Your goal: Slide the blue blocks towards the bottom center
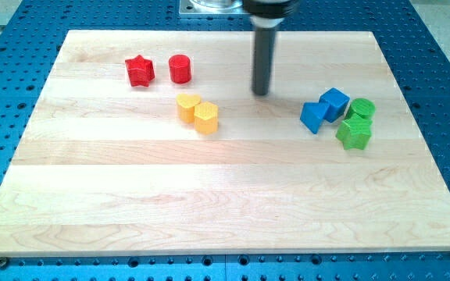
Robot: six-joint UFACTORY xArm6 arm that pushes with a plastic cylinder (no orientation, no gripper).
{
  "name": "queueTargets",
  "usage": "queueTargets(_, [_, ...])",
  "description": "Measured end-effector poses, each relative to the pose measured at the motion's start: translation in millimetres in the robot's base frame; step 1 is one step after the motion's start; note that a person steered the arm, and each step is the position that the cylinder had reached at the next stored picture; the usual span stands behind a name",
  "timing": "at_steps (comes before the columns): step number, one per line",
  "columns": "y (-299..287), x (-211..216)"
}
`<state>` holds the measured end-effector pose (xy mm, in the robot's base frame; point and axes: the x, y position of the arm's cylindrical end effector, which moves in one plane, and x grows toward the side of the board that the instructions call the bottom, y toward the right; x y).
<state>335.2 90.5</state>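
Blue blocks are what we must move, and going left to right across the worktop (92, 195) we first meet a red star-shaped block (140, 70) and a red cylinder (180, 69) side by side near eleven o'clock, then two yellow blocks (197, 114) touching each other just left of centre, then our tip (261, 93), then the blue pair. The left blue block (313, 117) and the right blue block (334, 103) touch each other, sitting at about three o'clock on the worktop, with two green blocks (356, 123) pressed against their right side. From our tip the blue pair lies at roughly four o'clock, near but apart. We carry no claw, only a bare rod, so nothing is grasped or clenched. The bottom centre lies at about seven o'clock from the blue pair. We judge that the tip must pass round to their far upper-right side, near one o'clock of them, where the green blocks crowd close, so a clean push without dragging green along looks awkward.
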Motion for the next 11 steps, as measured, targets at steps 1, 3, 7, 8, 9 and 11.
queueTargets(1, [96.1,-15.1])
queueTargets(3, [120.7,38.8])
queueTargets(7, [-25.9,147.0])
queueTargets(8, [-69.4,157.1])
queueTargets(9, [-59.2,170.7])
queueTargets(11, [-13.9,172.3])
